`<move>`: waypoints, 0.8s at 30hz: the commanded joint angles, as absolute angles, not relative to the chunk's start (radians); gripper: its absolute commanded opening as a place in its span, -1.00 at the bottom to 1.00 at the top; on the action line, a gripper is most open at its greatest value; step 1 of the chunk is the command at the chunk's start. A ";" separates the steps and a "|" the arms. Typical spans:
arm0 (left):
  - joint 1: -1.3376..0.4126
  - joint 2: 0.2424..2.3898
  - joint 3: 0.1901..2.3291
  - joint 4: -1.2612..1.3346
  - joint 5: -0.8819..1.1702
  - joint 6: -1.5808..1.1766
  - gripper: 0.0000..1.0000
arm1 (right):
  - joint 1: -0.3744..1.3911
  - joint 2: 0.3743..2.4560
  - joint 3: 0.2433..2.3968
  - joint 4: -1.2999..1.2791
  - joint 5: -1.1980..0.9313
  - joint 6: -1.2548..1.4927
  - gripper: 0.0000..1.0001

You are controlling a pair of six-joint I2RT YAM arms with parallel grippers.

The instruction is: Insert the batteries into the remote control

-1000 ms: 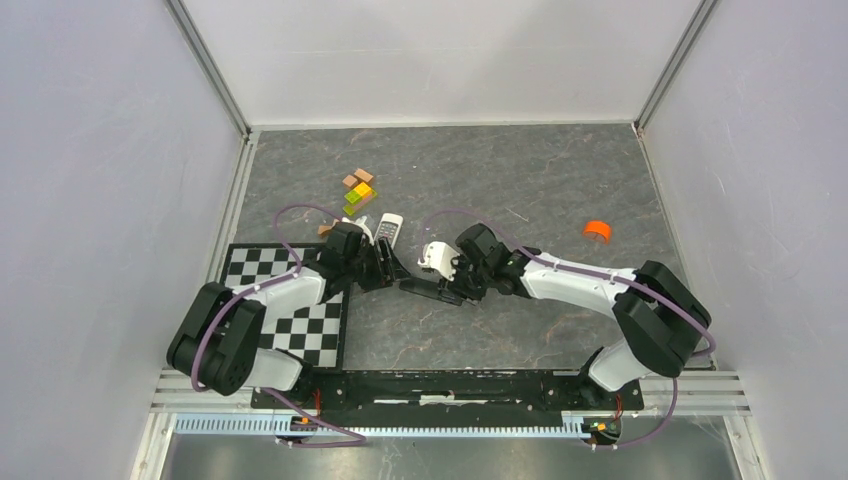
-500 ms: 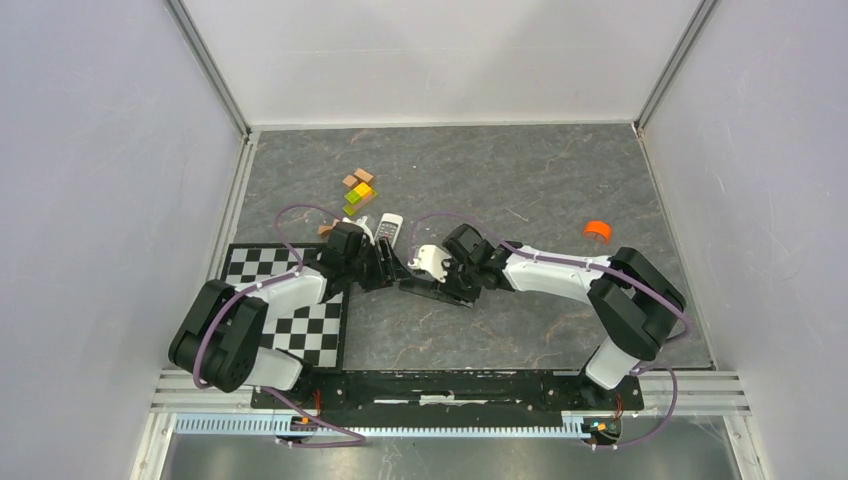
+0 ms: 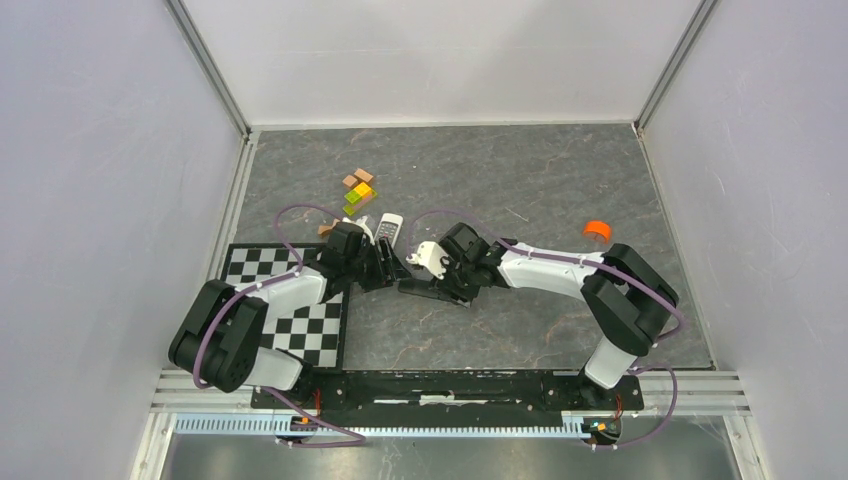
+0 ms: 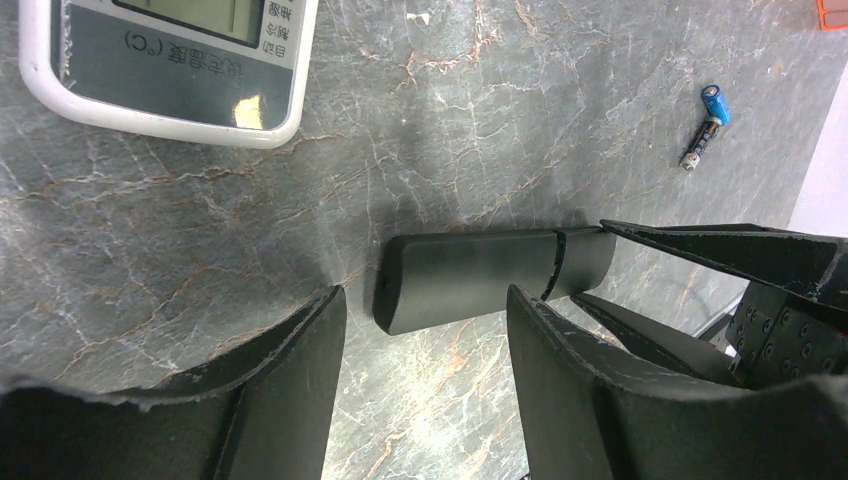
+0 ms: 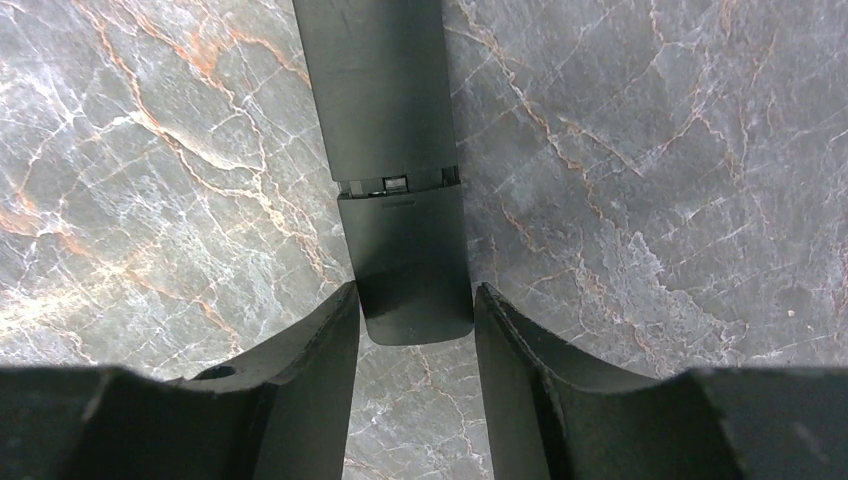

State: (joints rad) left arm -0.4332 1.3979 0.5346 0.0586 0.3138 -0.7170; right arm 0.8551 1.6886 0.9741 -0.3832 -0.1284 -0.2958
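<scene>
Grey marble table (image 3: 520, 180) under you, with the checkerboard mat (image 3: 290, 310) at its near left. Your two arms meet mid-table over the long black bar (image 4: 470, 280), and that one is the handset.

Your right gripper (image 5: 415, 295) is pinching the bar's right end. There's a finger (image 5: 300, 380) on each side of the end cover, and both are pressed against it. Your left gripper (image 4: 425, 300) is spread wide, with the bar's left end lying in the gap and touching neither side.

A white device (image 4: 160, 60) lies display up just far of your left gripper, outside both fingers, and nothing is touching it. Coloured blocks (image 3: 358, 190) sit farther back, and the orange cap (image 3: 597, 230) is well off to the right.

The batteries (image 4: 706, 125), a blue one and a darker one end to end, lie loose on the table past the bar on the right arm's side. They're well apart from the fingers of both grippers.
</scene>
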 commanded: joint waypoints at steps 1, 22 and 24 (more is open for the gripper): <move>-0.427 1.385 0.542 0.092 0.297 -0.703 0.33 | 0.857 1.696 0.995 -0.400 -0.106 -0.264 0.04; -0.426 1.373 0.534 0.102 0.298 -0.707 0.37 | 0.715 1.411 0.786 -0.148 -0.127 0.166 0.51; -0.428 1.378 0.531 0.108 0.302 -0.707 0.37 | 0.715 1.389 0.733 -0.127 -0.065 0.306 0.32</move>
State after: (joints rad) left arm -0.4332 1.3975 0.5343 0.0616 0.3130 -0.7170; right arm 0.7166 1.4349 0.8131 -0.2260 -0.1467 0.0200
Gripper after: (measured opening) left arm 0.681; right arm 0.731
